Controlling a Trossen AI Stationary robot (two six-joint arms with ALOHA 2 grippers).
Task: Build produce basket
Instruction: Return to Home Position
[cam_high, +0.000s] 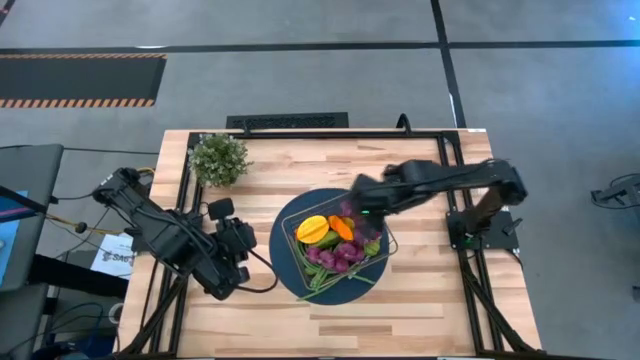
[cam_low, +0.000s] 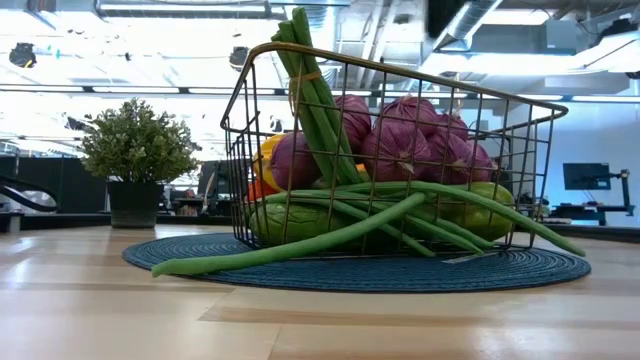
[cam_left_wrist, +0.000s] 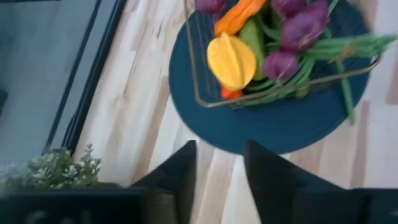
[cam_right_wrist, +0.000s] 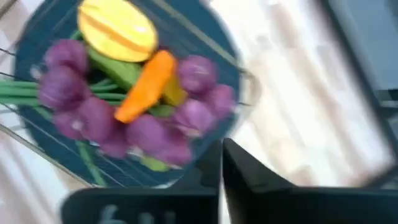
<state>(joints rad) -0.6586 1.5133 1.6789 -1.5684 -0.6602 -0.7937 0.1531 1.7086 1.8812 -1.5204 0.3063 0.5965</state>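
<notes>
The wire basket (cam_high: 386, 243) stands on a round dark blue mat (cam_high: 285, 262) at the table's middle. In it lie a yellow ribbed fruit (cam_high: 312, 229), an orange carrot (cam_high: 341, 227), purple onions (cam_high: 340, 254) and green pieces. Long green beans (cam_low: 290, 252) poke out through the mesh, their ends resting on the mat; other beans (cam_low: 312, 80) stick up over the rim. My right gripper (cam_right_wrist: 222, 152) hangs above the basket's far right part, shut, nothing between its fingers. My left gripper (cam_left_wrist: 221, 152) hovers left of the mat, open and empty.
A small potted plant (cam_high: 219, 158) stands at the far left of the table, beyond my left arm. Bare wood lies along the near edge (cam_high: 330, 325) and to the right of the mat.
</notes>
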